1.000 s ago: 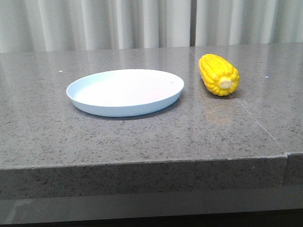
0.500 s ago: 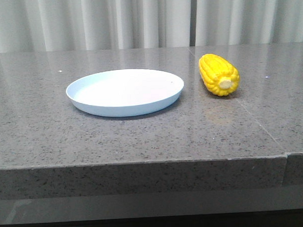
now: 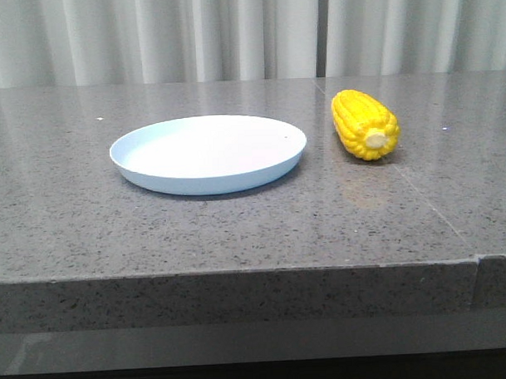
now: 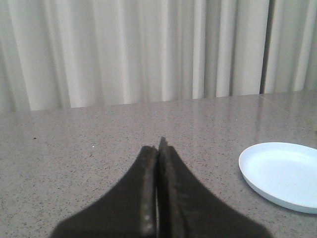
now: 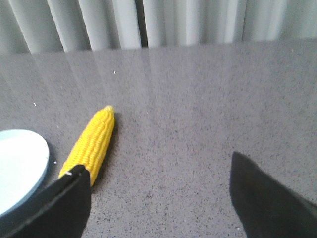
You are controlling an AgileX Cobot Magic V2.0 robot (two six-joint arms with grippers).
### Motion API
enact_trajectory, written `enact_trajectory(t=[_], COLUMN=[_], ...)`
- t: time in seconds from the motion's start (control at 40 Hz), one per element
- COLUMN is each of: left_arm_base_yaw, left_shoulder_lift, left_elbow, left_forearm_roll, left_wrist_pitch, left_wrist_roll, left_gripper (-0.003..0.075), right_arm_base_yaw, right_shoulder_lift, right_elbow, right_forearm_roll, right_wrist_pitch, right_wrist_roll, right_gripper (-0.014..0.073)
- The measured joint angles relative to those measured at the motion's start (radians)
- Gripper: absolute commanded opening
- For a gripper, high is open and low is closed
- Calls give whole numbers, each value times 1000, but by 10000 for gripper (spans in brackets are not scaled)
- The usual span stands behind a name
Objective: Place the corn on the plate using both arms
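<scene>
Just beside plate (image 3: 208, 154) rim, corn (image 3: 365, 124) apart, left tool (image 4: 158, 148) closed, right tool (image 5: 158, 171) spread wide

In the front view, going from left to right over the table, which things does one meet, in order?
plate → corn

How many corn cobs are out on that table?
1. The corn lies on the grey table just right of the plate, not on it. No other cob shows in any view.
</scene>
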Motion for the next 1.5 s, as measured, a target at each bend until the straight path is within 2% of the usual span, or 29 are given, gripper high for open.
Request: enact_trajectory(t=[0.25,0.55,0.72,1.1,1.18,1.32,1.38,1.43,1.5], left_arm_base_yaw=[0,0,0,0,0,0,0,0,0], left_shoulder_lift=[0,0,0,0,0,0,0,0,0], left_elbow=[0,0,0,0,0,0,0,0,0], left_forearm_roll=[0,0,0,0,0,0,0,0,0], left_wrist_pitch=[0,0,0,0,0,0,0,0,0], left_wrist_roll=[0,0,0,0,0,0,0,0,0], left_gripper=[-20,-20,-20,-20,-20,-20,-20,-20,-20], right_arm_base_yaw=[2,123,173,181,181,181,181,181,181], right_shoulder_lift=[338,706,866,1125,1154,1170,1170,1168,1157], right_elbow=[-203,-400,-494,-641,-662,-672,-674,-674,-674], right_forearm_roll=[115,214,225,265,268,269,270,270,270], right_wrist_pitch=[86,156,159,188,203,225,227,229,233], right_wrist_roll=[0,0,0,2,2,2,2,2,2], right_gripper=[603,603,603,599,552,316,265,234,234])
